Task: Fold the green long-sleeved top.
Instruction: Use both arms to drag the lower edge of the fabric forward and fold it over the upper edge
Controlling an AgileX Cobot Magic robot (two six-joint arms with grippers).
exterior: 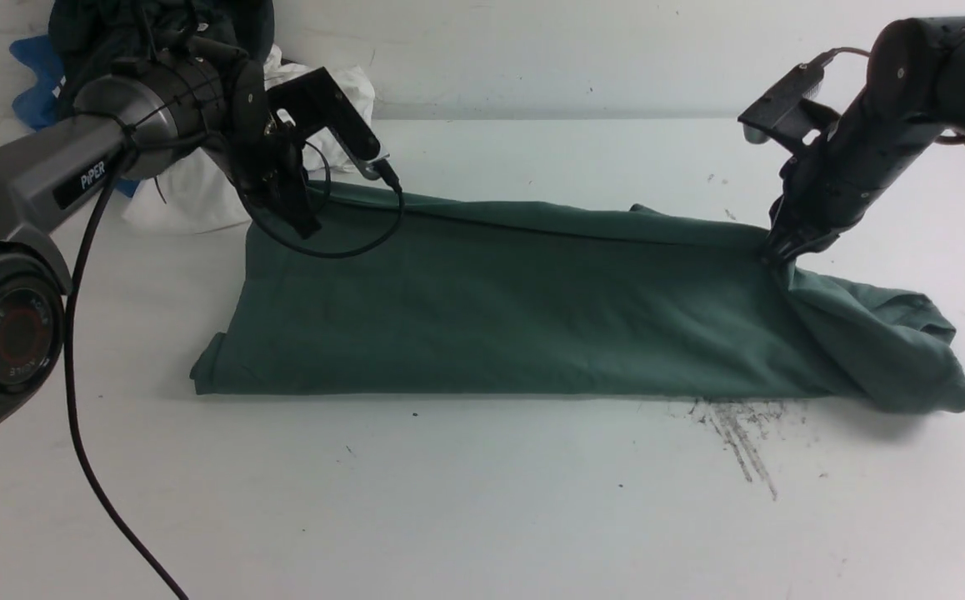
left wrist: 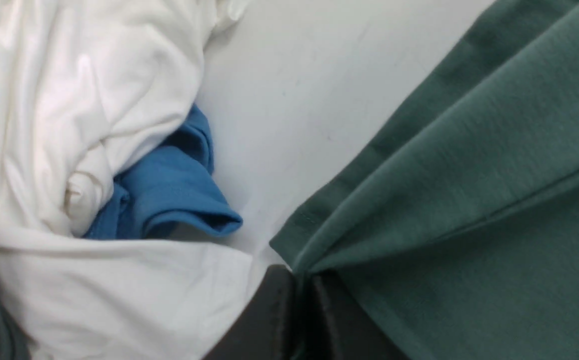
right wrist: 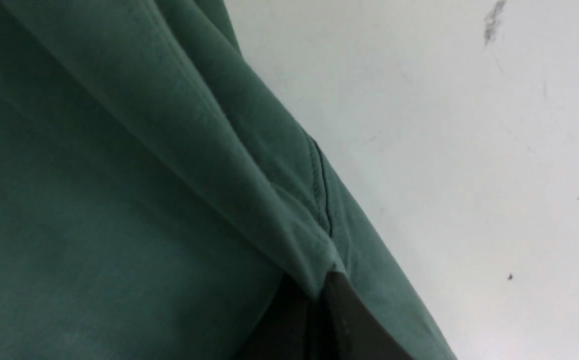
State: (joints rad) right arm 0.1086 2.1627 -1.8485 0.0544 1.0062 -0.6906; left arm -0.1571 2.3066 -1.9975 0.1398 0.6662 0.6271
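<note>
The green long-sleeved top lies as a long folded band across the middle of the table, its right end bunched in a heap. My left gripper is shut on the top's far left corner; in the left wrist view the hemmed corner is pinched between the dark fingers. My right gripper is shut on the top's far edge near the right end; the right wrist view shows a seamed fold caught between its fingers. The fabric between the two grips runs taut.
A pile of white, blue and very dark garments sits at the back left, close to my left gripper; white and blue cloth lie right beside its fingers. Black scuff marks mark the table in front of the top.
</note>
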